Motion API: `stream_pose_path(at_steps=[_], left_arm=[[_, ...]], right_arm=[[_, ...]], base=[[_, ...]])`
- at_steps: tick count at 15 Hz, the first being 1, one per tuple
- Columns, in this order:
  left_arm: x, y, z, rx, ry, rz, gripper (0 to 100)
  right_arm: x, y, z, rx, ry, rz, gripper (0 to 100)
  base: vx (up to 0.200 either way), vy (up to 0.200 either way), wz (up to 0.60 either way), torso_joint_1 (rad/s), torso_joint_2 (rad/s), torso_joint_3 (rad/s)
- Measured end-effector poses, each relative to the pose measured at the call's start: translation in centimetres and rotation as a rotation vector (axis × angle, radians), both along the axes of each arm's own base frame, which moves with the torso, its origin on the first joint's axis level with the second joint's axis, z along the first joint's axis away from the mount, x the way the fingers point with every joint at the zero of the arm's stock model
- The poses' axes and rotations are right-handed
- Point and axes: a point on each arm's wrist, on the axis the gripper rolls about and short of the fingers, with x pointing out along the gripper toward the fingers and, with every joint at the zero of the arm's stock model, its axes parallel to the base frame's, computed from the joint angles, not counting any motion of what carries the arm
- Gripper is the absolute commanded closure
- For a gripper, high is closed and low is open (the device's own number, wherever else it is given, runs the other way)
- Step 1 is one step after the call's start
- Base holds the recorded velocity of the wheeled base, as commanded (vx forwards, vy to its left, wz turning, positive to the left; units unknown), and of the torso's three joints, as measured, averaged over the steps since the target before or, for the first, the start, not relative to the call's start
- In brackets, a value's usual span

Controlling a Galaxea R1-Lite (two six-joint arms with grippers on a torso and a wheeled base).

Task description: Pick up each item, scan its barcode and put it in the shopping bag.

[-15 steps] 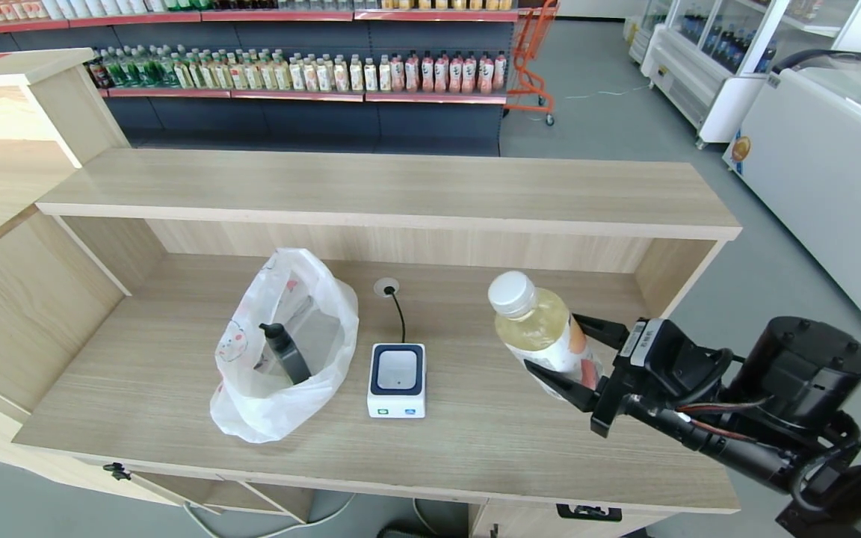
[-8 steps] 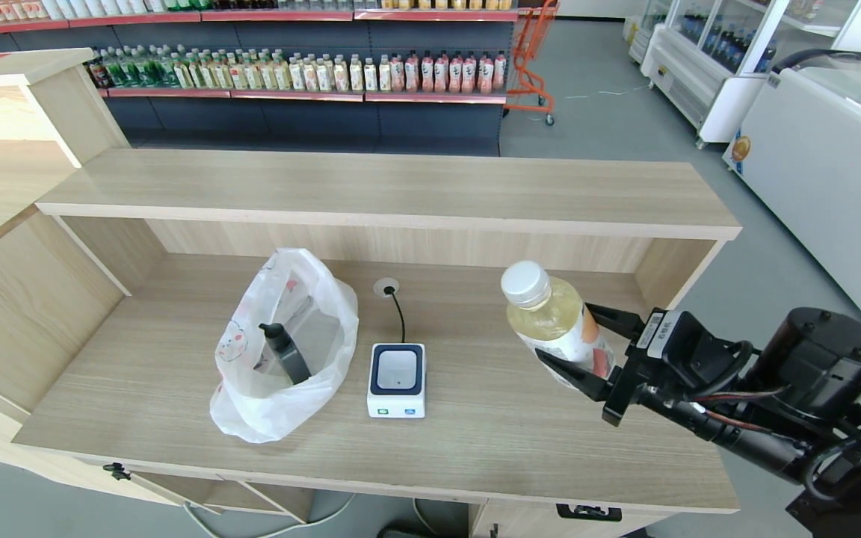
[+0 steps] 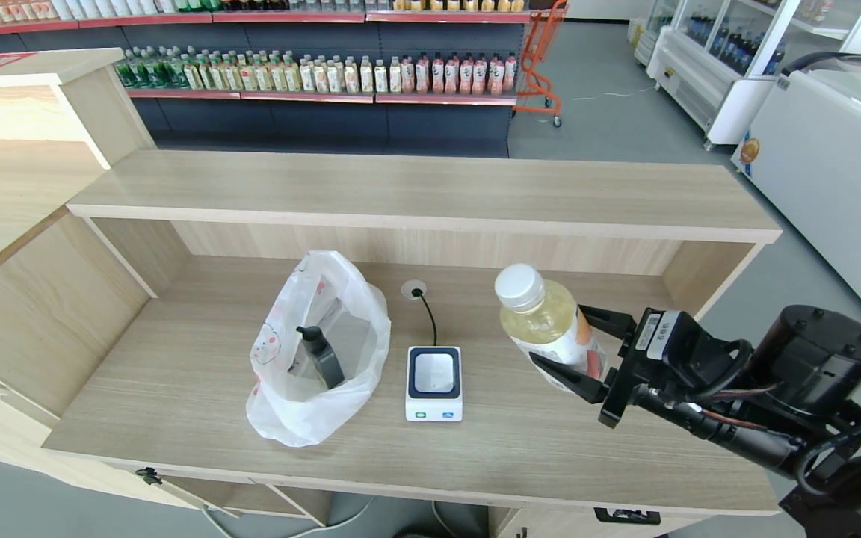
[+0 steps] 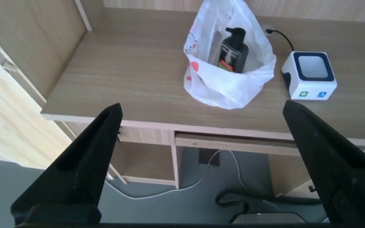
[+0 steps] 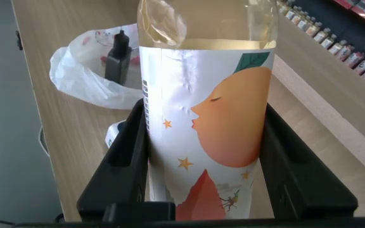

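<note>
My right gripper [image 3: 581,348] is shut on a juice bottle [image 3: 550,325] with a white cap and an orange-face label, held tilted above the counter's right half, to the right of the scanner [image 3: 434,381]. In the right wrist view the bottle [image 5: 208,126] sits between the black fingers [image 5: 128,149]. The white shopping bag [image 3: 303,396] stands open left of the scanner, with a black pump bottle [image 3: 322,359] inside. The left wrist view looks down on the bag [image 4: 230,76], the pump bottle [image 4: 233,50] and the scanner [image 4: 309,75]. My left gripper [image 4: 201,109] is open and holds nothing, in front of the counter edge.
The wooden counter [image 3: 475,448] has a raised shelf [image 3: 415,187] along its back and side walls at both ends. A black cable [image 3: 427,317] runs from the scanner to a hole in the counter. Drinks shelves and freezers stand beyond.
My body has moved left along the counter, so the whole picture sits further right. Against the counter, my right gripper with the bottle has moved left, closer to the scanner.
</note>
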Motion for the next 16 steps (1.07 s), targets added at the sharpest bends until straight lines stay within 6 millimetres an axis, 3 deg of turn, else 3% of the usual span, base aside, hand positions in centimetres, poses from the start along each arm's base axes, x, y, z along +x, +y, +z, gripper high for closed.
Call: stream_pose_path(at_steps=[5, 10, 16], left_arm=[[0.0, 0.0, 0.0, 0.0, 0.0, -0.002, 0], [0.0, 0.0, 0.0, 0.001, 0.0, -0.002, 0], [0.0, 0.0, 0.0, -0.003, 0.0, -0.003, 0]], right_arm=[[2.1, 0.1, 0.1, 0.006, -0.027, 0.018, 100], [4.2, -1.2, -1.7, -0.027, 0.008, -0.02, 100], [8.8, -3.9, -3.5, -0.085, -0.059, -0.049, 100]], base=[[0.0, 0.2, 0.0, 0.005, 0.0, 0.004], [0.0, 0.2, 0.0, 0.003, 0.0, 0.003], [0.0, 0.0, 0.0, 0.0, 0.0, 0.0]])
